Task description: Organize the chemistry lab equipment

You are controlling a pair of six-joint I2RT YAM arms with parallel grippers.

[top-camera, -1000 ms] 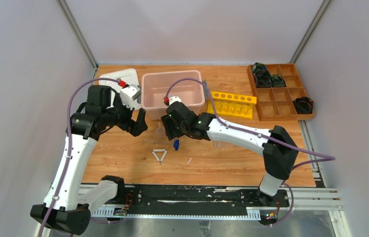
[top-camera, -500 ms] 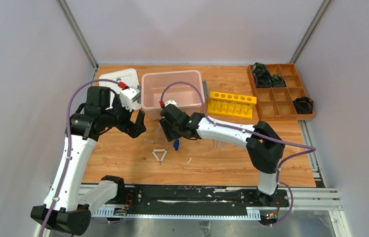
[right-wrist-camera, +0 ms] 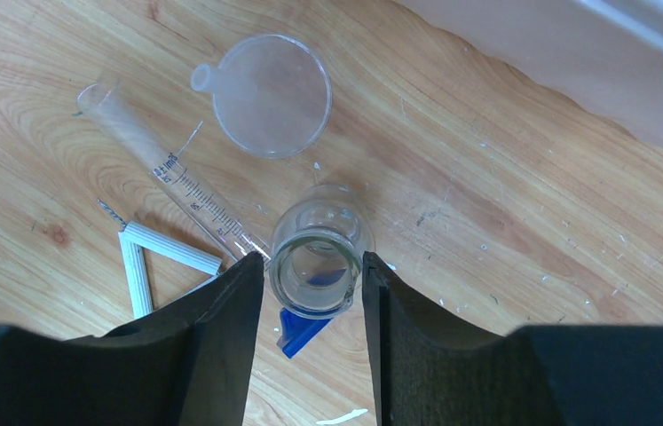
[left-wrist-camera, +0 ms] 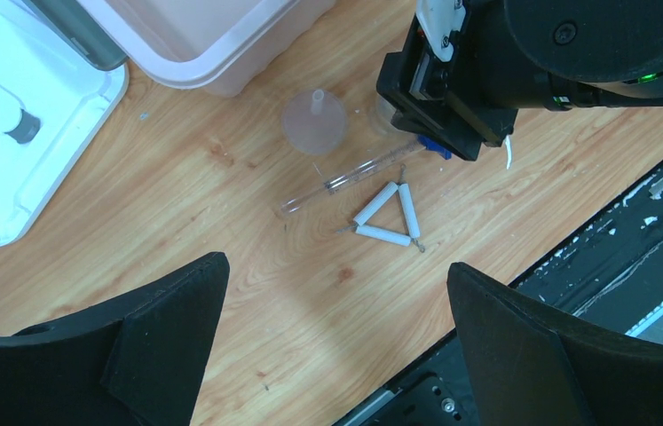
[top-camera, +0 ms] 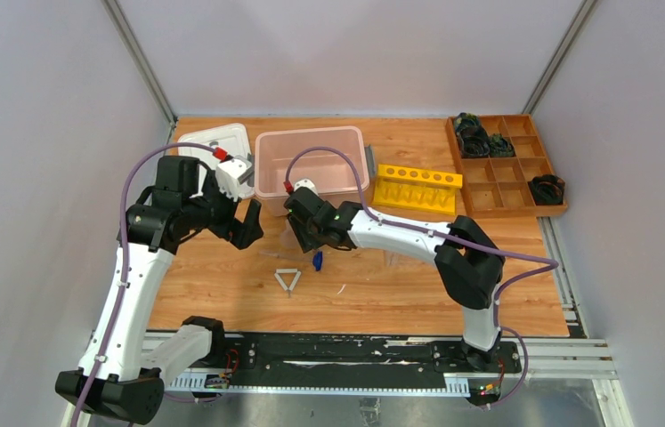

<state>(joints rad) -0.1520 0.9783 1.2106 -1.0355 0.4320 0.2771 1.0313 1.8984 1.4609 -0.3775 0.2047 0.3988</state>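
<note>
**Sorting barely begun; first glass about to be gripped**

Top view: the loose pieces lie in a cluster on the table (top-camera: 222, 298), in front of the pink bin (top-camera: 264, 178). The white triangle (top-camera: 287, 280) is nearest the arms, and just beyond it is the blue end (top-camera: 317, 261) of a tube. Nothing shows inside the bin, though clear glass would be hard to spot there. No tube stands in the yellow rack (top-camera: 417, 187). I judge that nearly the whole job is left. The right gripper (top-camera: 304, 238) is down over the cluster. The left gripper (top-camera: 251, 222) hangs off to its left, near the white tray (top-camera: 222, 140).

Left wrist view: the left gripper's jaws stand wide apart with nothing between them, well above the wood. Below lie a clear funnel (left-wrist-camera: 314, 120), wide mouth down, and the graduated tube (left-wrist-camera: 345, 182) on its side. The triangle is just beside the tube. None of these is in a container.

Right wrist view: the right gripper's jaws are apart and straddle a small glass flask (right-wrist-camera: 319, 257). The flask stands upright, mouth up, at the tube's blue end. One finger looks to be at the rim and a sliver of gap shows at the other, so it does not look clamped. By my reading the flask goes first. The funnel, the tube and the triangle all remain to be put away.
</note>
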